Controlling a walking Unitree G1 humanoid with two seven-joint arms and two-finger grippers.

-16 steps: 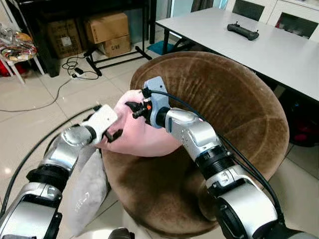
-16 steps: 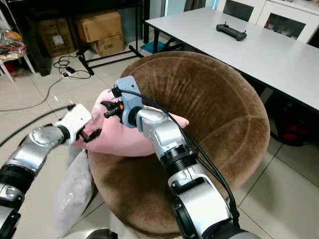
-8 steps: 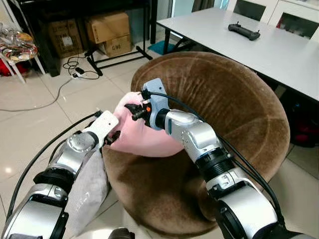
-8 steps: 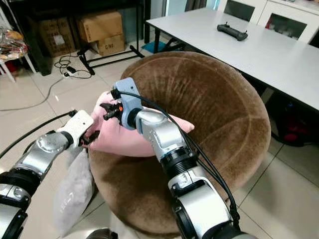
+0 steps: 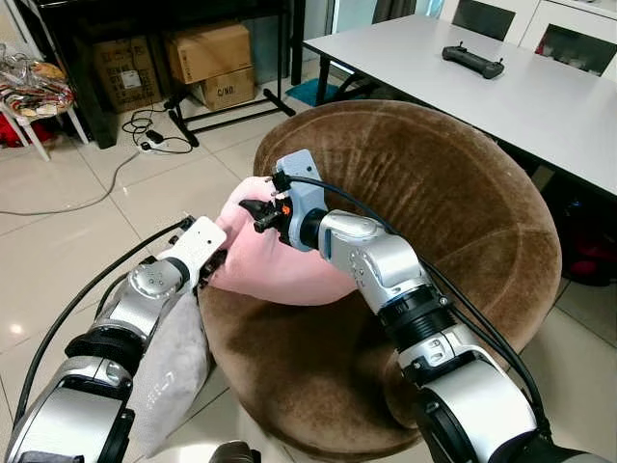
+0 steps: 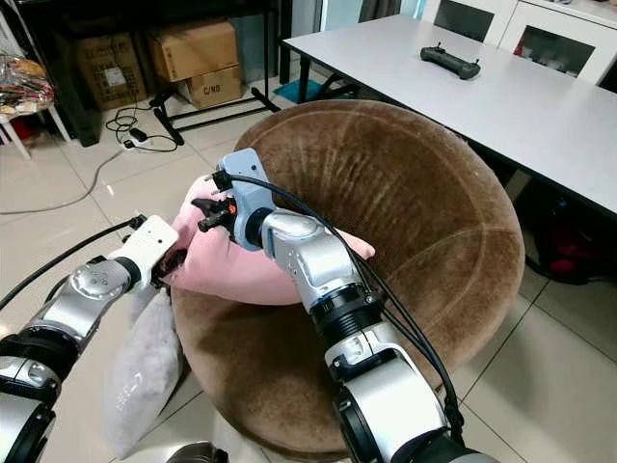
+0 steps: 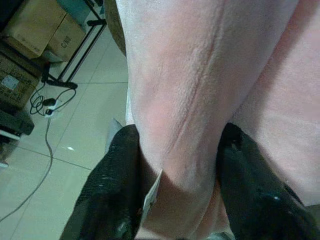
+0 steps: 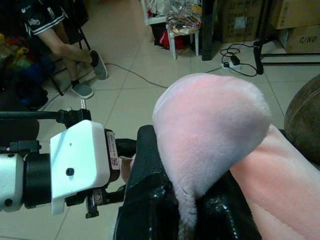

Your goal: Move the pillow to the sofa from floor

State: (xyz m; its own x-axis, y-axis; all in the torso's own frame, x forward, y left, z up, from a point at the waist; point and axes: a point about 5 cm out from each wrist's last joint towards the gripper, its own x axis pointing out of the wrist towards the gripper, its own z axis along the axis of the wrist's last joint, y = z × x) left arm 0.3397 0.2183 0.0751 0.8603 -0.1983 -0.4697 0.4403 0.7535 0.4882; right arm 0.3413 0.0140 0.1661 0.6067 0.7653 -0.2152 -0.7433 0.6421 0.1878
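A round brown velvety tub sofa (image 5: 453, 203) is filling the middle of the scene, standing on a pale tiled floor (image 5: 58, 251). Behind it to the right, a long white table (image 5: 511, 96) is carrying a small black handheld controller (image 5: 472, 61). At the back left, brown cardboard boxes (image 5: 207, 53) are sitting beneath a dark shelf frame, and black cables (image 5: 145, 135) are trailing across the tiles nearby.

The soft pink plush pillow (image 5: 275, 265) is resting on the sofa's front left rim, part of it lying over the seat and part bulging out past the edge, clear of the floor. Just below it, against the sofa's outer left side, a grey plush cushion (image 5: 174, 357) is leaning on the floor.

The right gripper (image 5: 253, 214) is reaching across from the right and pinching a fold at the pillow's upper end, its black fingers (image 8: 150, 185) closed onto the fabric. The left gripper (image 5: 214, 265) is gripping the pillow's outer left edge, with its black fingers (image 7: 112, 195) squeezing a thick bunch of pink fabric between them.

In the right wrist view, a person's legs (image 8: 70, 42) in dark shorts and slip-on shoes are showing beside a chair at the far side of the room.
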